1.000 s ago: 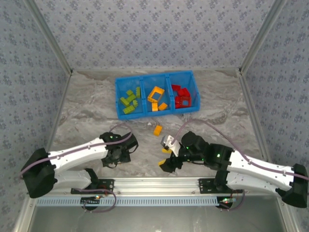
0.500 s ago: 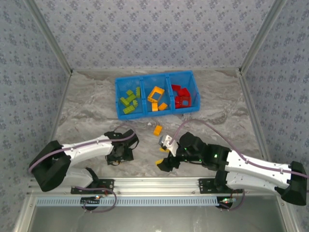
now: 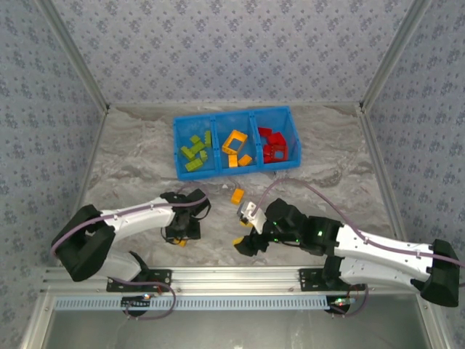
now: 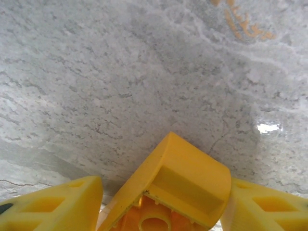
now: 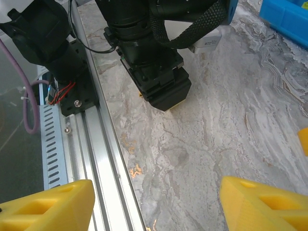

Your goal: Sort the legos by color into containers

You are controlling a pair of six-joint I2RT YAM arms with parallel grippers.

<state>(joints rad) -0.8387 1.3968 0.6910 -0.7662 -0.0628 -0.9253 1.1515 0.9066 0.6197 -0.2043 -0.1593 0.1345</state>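
I find a small glossy orange plastic brick (image 4: 178, 190) at the bottom centre of the left wrist view. It lies on the grey marbled table (image 4: 144, 72) with its hollow underside turned towards the camera. It sits directly between the two yellow fingers (image 4: 53, 209) of the left gripper (image 4: 163, 207). The finger at lower right meets the brick's edge. At lower left I see a thin sliver of gap between finger and brick. The jaws stand partway in around the brick, and I cannot tell whether they grip it.

The right gripper (image 5: 156, 202) shows its fingers at the lower left and lower right corners of the right wrist view. They are wide apart, with bare table and the aluminium rail (image 5: 96, 159) between them. It holds nothing and touches nothing.

A second orange brick (image 3: 237, 195) lies loose on the table at the centre of the top view. It is above both grippers in the frame, apart from each, and just below the bin.

The bright blue rectangular plastic bin (image 3: 176, 145) stands at upper centre of the top view, well apart from both grippers. Its left compartment holds lime green bricks (image 3: 195, 153). The middle one holds orange bricks (image 3: 236, 145), a hollow frame among them. The right one holds red bricks (image 3: 275, 147).
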